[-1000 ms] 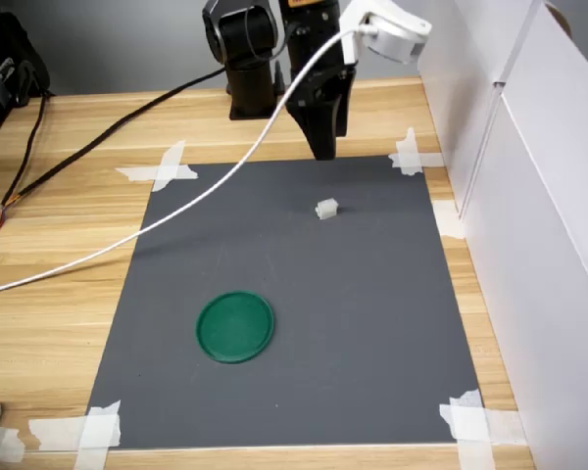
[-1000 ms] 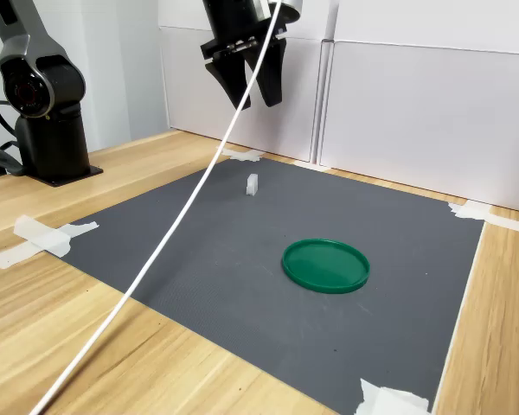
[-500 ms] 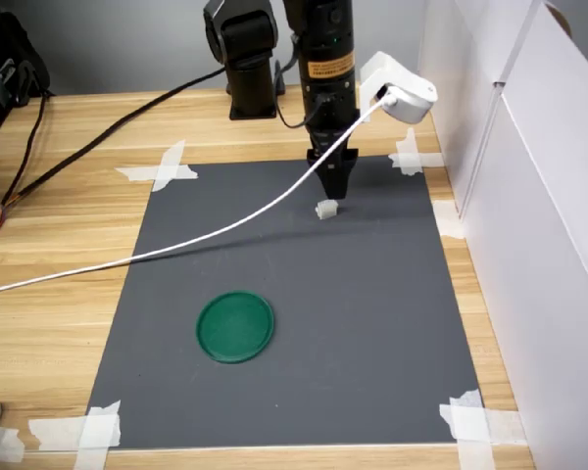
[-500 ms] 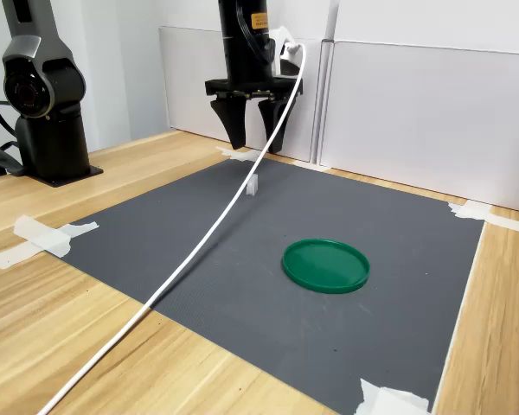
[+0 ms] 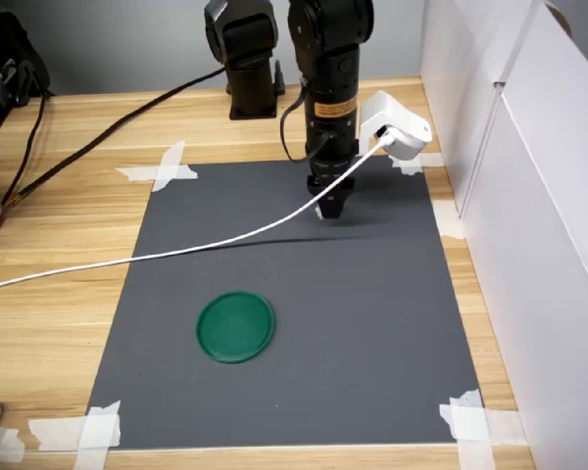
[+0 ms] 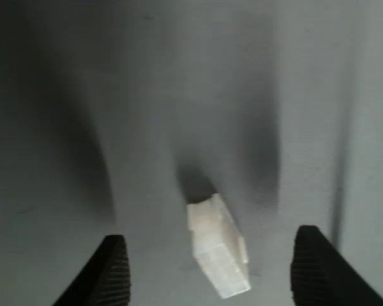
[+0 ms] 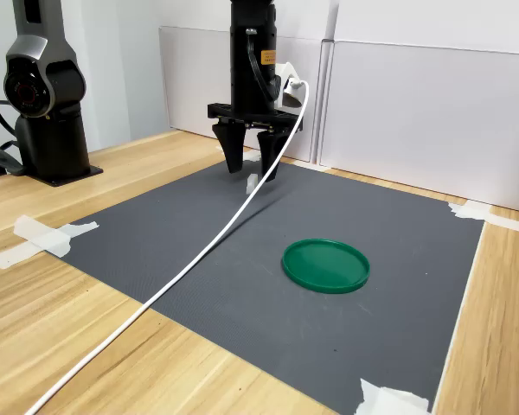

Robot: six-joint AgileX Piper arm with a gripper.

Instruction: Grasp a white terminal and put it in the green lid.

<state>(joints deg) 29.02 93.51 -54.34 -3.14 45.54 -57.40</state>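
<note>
One white terminal [image 6: 218, 254] lies on the dark mat [image 5: 372, 323], its long axis running slantwise between the hand's [image 7: 251, 169] two fingertips [image 6: 112, 271], touching neither, as far as the blurry wrist view shows. Hand spread wide, holding nothing. One green lid [image 5: 235, 326] sits well apart on the mat.

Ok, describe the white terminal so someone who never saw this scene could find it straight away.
Start at the dark grey mat taped to the wooden table, then go to its far end in the first exterior view, where the black arm reaches down. The white terminal lies on the mat between the open claw fingers. It is a tiny whitish block, unlike the flat round green lid nearer the camera.
</note>
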